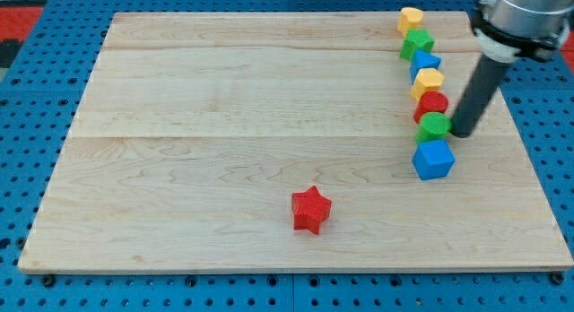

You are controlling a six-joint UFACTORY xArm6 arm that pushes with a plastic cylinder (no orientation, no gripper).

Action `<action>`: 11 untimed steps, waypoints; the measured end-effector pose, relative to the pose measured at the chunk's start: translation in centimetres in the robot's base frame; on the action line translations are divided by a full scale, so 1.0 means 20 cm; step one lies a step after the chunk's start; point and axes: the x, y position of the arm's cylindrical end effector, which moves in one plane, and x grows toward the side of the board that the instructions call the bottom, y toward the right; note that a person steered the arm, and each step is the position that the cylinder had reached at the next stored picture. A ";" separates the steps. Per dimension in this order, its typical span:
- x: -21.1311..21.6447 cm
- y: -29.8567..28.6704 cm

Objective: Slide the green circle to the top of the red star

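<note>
The green circle (pixel 434 126) sits in a column of blocks near the view's right, between a red circle (pixel 432 105) above it and a blue cube (pixel 433 159) below it. The red star (pixel 311 210) lies alone toward the view's bottom, left of the column. My tip (pixel 463 132) is on the board just right of the green circle, touching or nearly touching its right side.
The column continues upward with a yellow block (pixel 428 81), a blue block (pixel 424 62), a green star-like block (pixel 416 44) and a yellow block (pixel 411 20) at the board's top edge. The wooden board (pixel 224 124) lies on a blue pegboard.
</note>
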 end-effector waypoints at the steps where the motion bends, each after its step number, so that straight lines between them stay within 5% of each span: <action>1: -0.06 -0.44; 3: -0.15 -0.79; 5: 0.29 -0.91; 6: 0.16 -0.79; 8: 0.48 -0.82; 9: 0.33 -0.85; 10: 0.50 -0.68; 11: 0.91 -0.58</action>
